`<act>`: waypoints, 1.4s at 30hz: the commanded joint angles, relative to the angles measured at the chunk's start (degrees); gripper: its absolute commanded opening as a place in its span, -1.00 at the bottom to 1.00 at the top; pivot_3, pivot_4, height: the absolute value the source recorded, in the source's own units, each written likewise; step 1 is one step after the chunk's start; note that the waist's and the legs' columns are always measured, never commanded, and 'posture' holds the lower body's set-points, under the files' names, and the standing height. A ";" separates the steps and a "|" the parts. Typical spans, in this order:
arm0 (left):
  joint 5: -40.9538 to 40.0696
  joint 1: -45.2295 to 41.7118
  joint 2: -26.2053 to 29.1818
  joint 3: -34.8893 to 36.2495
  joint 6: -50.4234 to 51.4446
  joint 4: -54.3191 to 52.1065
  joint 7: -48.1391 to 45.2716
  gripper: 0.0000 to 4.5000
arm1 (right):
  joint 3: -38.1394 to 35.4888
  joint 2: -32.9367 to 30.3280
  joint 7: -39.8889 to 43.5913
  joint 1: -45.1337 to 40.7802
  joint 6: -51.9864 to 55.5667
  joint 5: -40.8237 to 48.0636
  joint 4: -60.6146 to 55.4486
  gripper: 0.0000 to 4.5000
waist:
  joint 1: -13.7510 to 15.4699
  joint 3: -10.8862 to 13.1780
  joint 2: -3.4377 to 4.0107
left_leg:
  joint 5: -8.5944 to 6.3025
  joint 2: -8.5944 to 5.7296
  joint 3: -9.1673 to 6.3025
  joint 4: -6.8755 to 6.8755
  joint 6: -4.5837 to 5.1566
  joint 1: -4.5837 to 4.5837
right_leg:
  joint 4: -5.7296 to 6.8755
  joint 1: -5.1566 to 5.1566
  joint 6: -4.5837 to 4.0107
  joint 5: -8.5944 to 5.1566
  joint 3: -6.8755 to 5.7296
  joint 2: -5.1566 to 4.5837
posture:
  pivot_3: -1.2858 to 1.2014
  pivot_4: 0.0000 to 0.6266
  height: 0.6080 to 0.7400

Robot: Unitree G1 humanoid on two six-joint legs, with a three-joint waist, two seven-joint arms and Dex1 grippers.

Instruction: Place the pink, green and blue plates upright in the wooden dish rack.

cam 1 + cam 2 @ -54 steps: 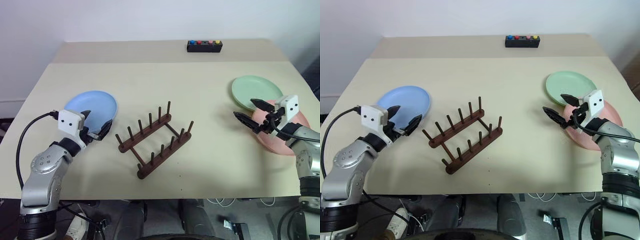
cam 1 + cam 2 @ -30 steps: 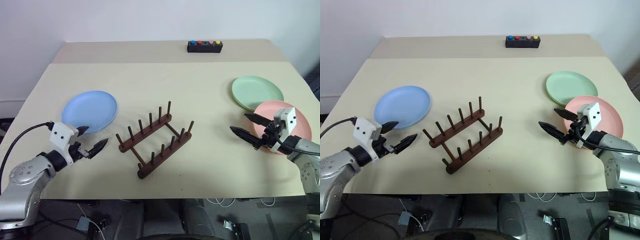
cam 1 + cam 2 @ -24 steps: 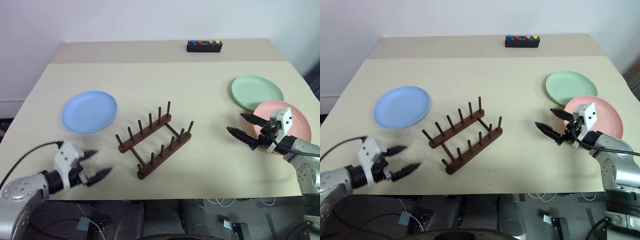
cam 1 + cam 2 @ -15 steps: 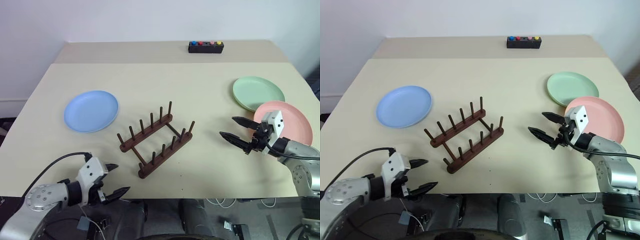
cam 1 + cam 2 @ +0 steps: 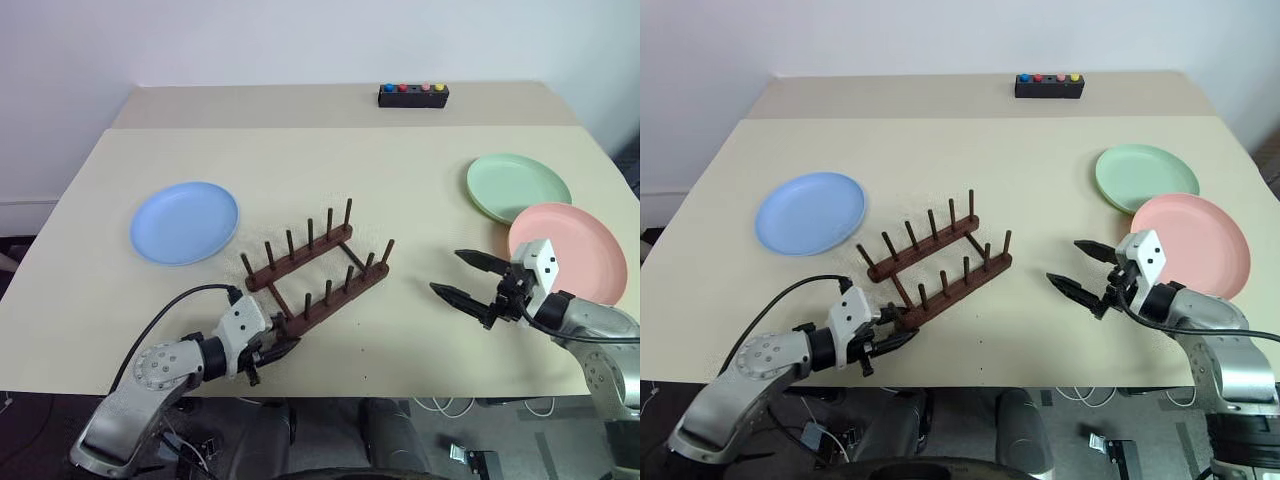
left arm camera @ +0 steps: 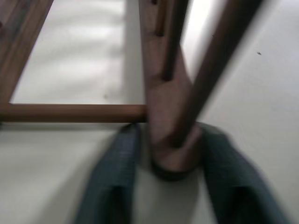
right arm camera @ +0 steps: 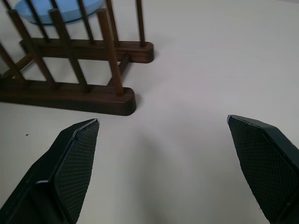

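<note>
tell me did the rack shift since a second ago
Yes. The wooden dish rack swung and slid away from the table's near edge, the left hand clamped on its near rail end.

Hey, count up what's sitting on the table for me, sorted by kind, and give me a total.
Plates: 3, namely the blue plate, the green plate and the pink plate
Wooden dish rack: 1
Black button box: 1
Total: 5
</note>
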 commanded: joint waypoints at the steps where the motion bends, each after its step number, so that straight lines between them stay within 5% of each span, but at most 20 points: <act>1: 1.42 -0.17 0.08 -2.75 -1.19 3.97 -1.46 -0.65 | -2.71 -0.29 -0.94 1.11 0.45 1.43 -3.74 1.00 | -0.03 -0.01 0.01 | 0.00 -0.01 0.01 0.00 0.00 0.02 | 0.00 0.01 0.00 0.00 0.01 0.00 | 0.03 -0.52 1.00; 10: 3.68 -12.81 0.01 -5.69 -10.61 16.45 -10.37 -0.65 | -4.69 -0.68 -2.07 3.51 1.76 1.59 -5.99 1.00 | 0.31 -0.04 0.06 | 0.00 -0.01 0.01 0.01 0.00 0.32 | -0.03 0.33 0.06 -0.08 0.00 -0.01 | 0.03 -0.52 1.00; 23: 7.67 -46.80 -16.54 -11.28 -23.48 55.58 -22.80 -0.65 | -6.93 -0.01 -4.23 9.34 2.00 1.10 -9.87 1.00 | -0.30 0.03 -0.07 | 0.00 -0.04 -0.05 -0.03 0.07 -0.19 | 0.05 -0.19 0.37 0.09 -0.05 0.01 | 0.03 -0.52 1.00; 32: 10.93 -55.81 -21.87 -10.48 -33.25 72.39 -27.90 -0.65 | -8.61 1.42 -7.16 13.39 2.19 1.62 -14.22 1.00 | -0.18 0.07 -0.14 | 0.00 -0.06 -0.05 0.01 0.07 -0.22 | 0.04 -0.16 0.39 0.07 -0.04 0.01 | 0.03 -0.52 1.00; 40: 11.71 -57.95 -21.89 -9.23 -35.93 76.50 -30.93 -0.65 | -7.59 2.14 -8.10 13.24 2.25 1.32 -14.94 1.00 | -0.29 0.08 -0.16 | 0.00 -0.06 -0.07 -0.01 0.07 -0.21 | 0.06 -0.18 0.41 0.07 -0.05 0.01 | 0.03 -0.52 1.00; 41: 11.59 -58.11 -21.95 -8.97 -35.78 76.69 -31.02 -0.19 | -7.40 2.15 -8.08 13.10 2.20 1.26 -14.82 1.00 | -0.28 0.08 -0.16 | 0.00 -0.06 -0.07 -0.01 0.07 -0.21 | 0.06 -0.18 0.41 0.07 -0.05 0.01 | 0.03 -0.52 1.00; 42: 11.50 -58.17 -21.95 -8.68 -35.72 76.64 -31.00 -0.01 | -7.12 2.10 -8.00 12.81 2.18 1.22 -14.63 1.00 | -0.27 0.08 -0.16 | 0.00 -0.06 -0.07 -0.01 0.07 -0.21 | 0.06 -0.18 0.41 0.07 -0.05 0.01 | 0.03 -0.52 1.00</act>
